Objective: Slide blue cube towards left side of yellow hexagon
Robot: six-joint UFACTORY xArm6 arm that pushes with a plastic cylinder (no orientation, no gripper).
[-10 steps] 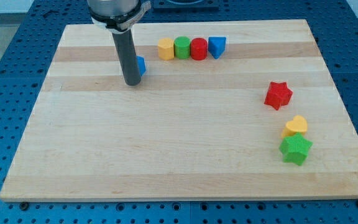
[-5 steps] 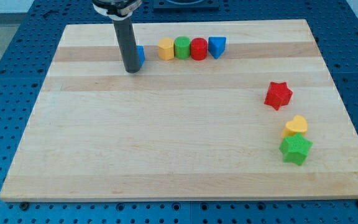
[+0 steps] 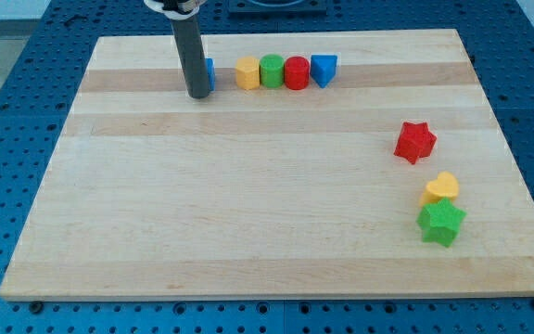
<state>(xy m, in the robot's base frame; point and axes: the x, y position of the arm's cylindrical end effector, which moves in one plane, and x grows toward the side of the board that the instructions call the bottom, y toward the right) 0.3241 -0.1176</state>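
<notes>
single raised view, angled down, whole wooden board [image 3: 276, 232] framed

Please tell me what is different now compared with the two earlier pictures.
My tip and the blue cube have moved together toward the view's top and slightly right, closing in on the yellow hexagon; a gap still separates cube and hexagon. The rod hides most of the cube. All the other blocks stayed as they were.

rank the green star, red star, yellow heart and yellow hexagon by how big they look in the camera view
1. green star
2. red star, nearly the same as the green star; the green one sits nearer the view's bottom, which may flatter it
3. yellow heart and yellow hexagon, too alike to rank
</notes>
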